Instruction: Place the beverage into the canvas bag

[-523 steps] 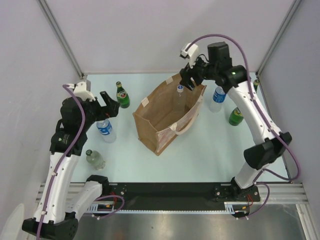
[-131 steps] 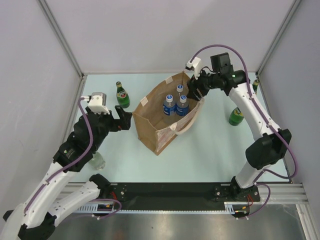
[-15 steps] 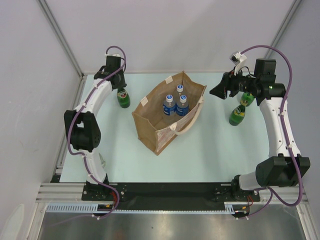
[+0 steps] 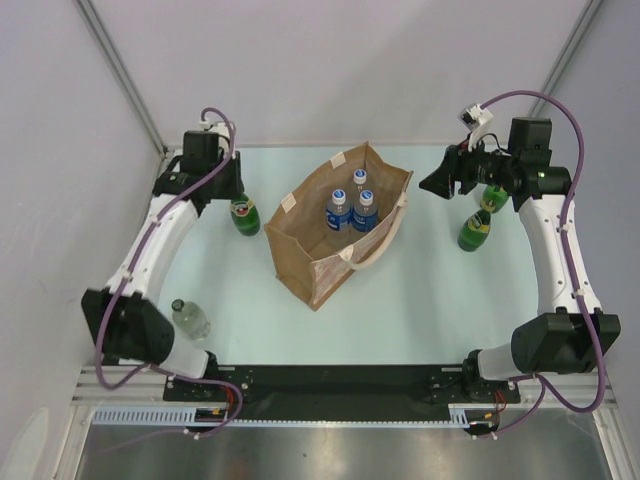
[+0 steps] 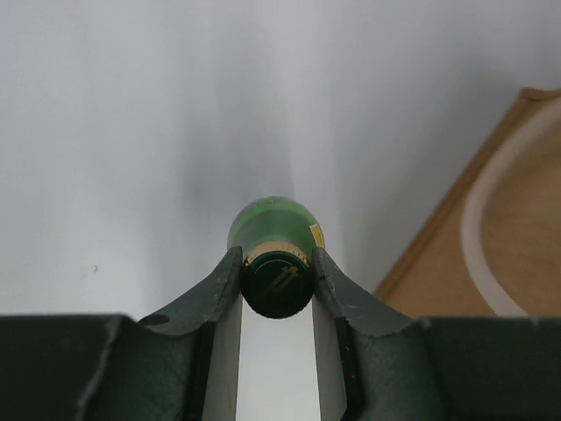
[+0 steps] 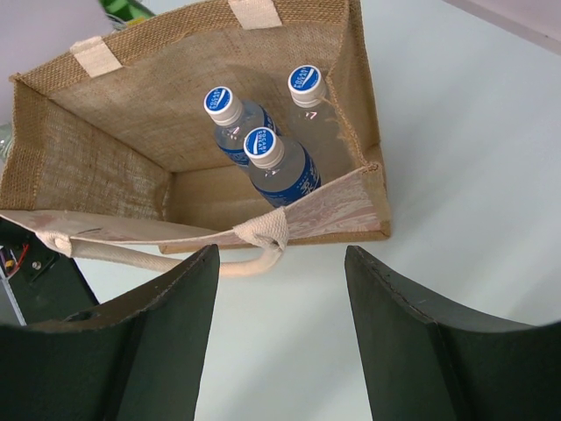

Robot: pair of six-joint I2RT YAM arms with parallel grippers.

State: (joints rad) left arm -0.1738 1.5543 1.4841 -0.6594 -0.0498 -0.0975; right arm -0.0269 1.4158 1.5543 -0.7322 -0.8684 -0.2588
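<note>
My left gripper [image 5: 277, 279] is shut on the capped neck of a green glass bottle [image 5: 270, 219], the beverage, seen from straight above. In the top view this bottle [image 4: 246, 216] is just left of the canvas bag [image 4: 298, 252], with the left gripper [image 4: 238, 198] over it. I cannot tell whether it is off the table. The tan canvas bag [image 6: 114, 132] stands open with three blue-capped water bottles [image 6: 276, 162] upright inside. A corner of the canvas bag [image 5: 517, 237] shows in the left wrist view. My right gripper [image 6: 280, 254] is open and empty, and hovers right of the bag [image 4: 432, 183].
Two more green bottles [image 4: 474, 230] [image 4: 492, 197] stand at the right under the right arm. A clear bottle [image 4: 189, 318] stands near the left arm's base. The bag's cream handle [image 6: 254, 246] droops over its near wall. Grey walls enclose the table.
The left arm has swung its elbow down and to the left, and the green bottle in its grip has shifted slightly nearer. The right arm has moved to the right.
</note>
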